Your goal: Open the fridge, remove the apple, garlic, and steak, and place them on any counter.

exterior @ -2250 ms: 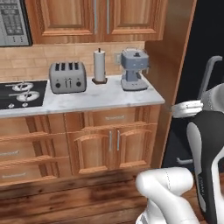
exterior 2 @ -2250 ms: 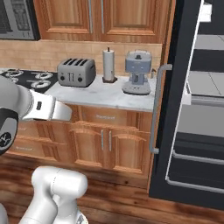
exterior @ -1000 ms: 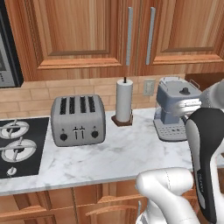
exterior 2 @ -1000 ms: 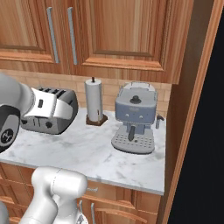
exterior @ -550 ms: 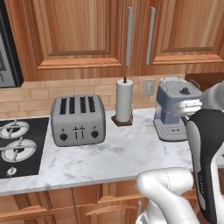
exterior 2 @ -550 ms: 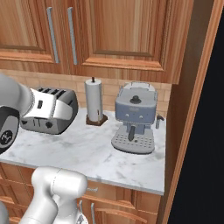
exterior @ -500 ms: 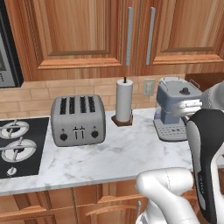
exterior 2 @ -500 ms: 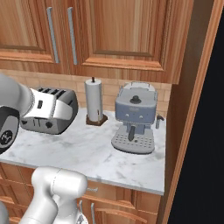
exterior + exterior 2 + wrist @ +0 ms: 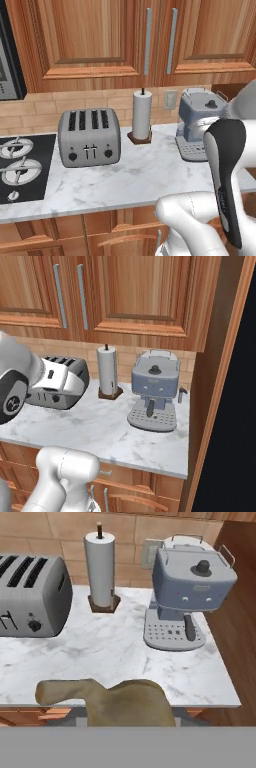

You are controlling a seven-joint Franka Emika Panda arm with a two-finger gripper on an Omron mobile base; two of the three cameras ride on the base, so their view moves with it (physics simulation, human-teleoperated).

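Marble counter [image 9: 115, 652] lies ahead of the hand. In the hand view, nearest, the garlic [image 9: 125, 704] sits where the fingertips would rise and hides them. The gripper appears closed on the garlic, carried in front of the near counter edge, probably for set-down on bare marble. Farther back stand the toaster [image 9: 27, 594] at left, the paper towel roll [image 9: 100, 567] in the middle and the coffee machine [image 9: 190, 587] at right. The left base view adds the stove [image 9: 20, 165] at far left. The right base view adds the fridge [image 9: 235, 406] at right.
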